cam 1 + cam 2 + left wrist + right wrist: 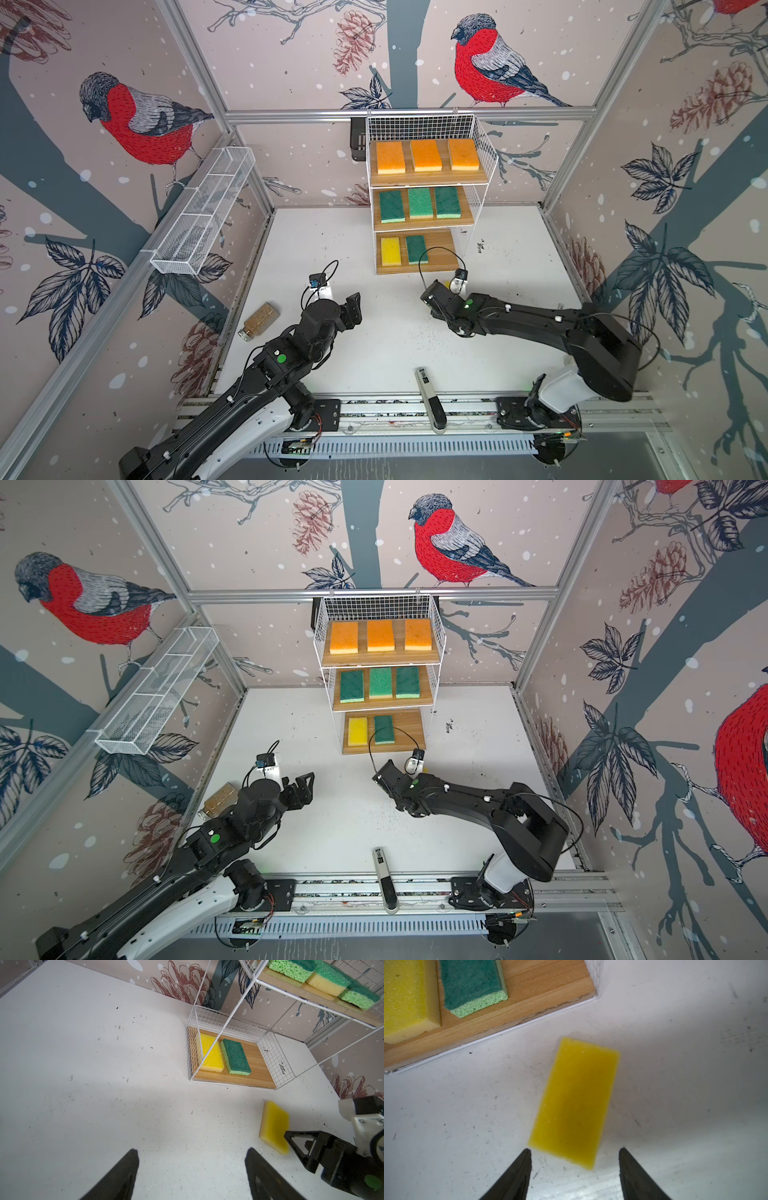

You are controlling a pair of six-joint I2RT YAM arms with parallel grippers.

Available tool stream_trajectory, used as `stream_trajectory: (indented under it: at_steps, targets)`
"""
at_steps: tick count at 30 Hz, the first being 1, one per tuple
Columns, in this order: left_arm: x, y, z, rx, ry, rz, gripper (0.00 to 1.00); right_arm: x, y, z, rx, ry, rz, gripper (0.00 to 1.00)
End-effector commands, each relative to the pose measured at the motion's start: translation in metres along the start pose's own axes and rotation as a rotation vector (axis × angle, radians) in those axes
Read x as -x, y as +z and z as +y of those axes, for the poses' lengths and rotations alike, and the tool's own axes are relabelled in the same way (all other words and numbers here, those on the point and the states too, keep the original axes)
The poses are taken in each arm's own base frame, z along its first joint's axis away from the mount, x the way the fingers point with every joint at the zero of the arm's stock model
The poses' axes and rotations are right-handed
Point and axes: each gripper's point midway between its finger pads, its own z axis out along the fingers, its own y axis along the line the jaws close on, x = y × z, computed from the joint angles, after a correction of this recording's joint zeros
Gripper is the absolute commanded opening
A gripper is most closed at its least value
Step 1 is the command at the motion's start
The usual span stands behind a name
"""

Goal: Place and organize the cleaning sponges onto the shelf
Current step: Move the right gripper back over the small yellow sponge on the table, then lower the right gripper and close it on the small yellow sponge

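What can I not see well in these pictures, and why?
Yellow sponge on the table: nearly all hidden by the right arm in both top views.
Jar: partly behind the left arm in a top view.
Handheld device: its print too small to read, top views.
Black box: mostly behind the shelf.

Yellow sponge (pixel 574 1103) porous foam; shelf (pixel 419 126) white wire, matt wood boards (pixel 440 241); table (pixel 374 332) scuffed, matt.

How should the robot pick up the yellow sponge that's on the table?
Pinch its two long sides near the middle, coming straight down from above. The yellow sponge seems to lie flat on the table, so only its thin side edges give a hold, and the narrow way fits between the open jaws of the right tool.
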Motion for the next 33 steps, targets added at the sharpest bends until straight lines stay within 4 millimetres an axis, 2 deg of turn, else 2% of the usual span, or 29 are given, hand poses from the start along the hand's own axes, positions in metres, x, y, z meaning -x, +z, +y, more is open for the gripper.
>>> stream_trajectory:
  at_steps: [1,6,12,22,26,29,33]
  targets:
    - [0.000,-0.002,0.002,0.008,-0.002,0.007,0.81,0.001,0.011,0.016,-0.020,-0.017,0.002,0.67]
    - [-0.003,-0.004,0.009,0.026,0.002,0.002,0.82,-0.002,0.025,0.027,-0.062,-0.036,0.004,0.68]
    - [-0.004,-0.003,0.011,0.033,0.004,-0.006,0.81,-0.008,0.037,0.026,-0.122,-0.068,0.018,0.66]
    - [-0.008,0.004,0.005,0.013,-0.005,0.004,0.81,-0.017,0.029,-0.013,-0.208,-0.066,0.031,0.64]
    - [-0.008,0.004,0.001,-0.005,-0.016,0.008,0.81,-0.022,0.025,-0.023,-0.214,-0.065,0.043,0.63]
    - [-0.006,0.004,0.000,-0.008,-0.021,0.004,0.81,-0.021,0.017,-0.028,-0.212,-0.074,0.036,0.61]
    - [-0.005,0.003,-0.001,-0.010,-0.027,0.005,0.81,-0.021,0.003,-0.050,-0.246,-0.072,0.028,0.61]
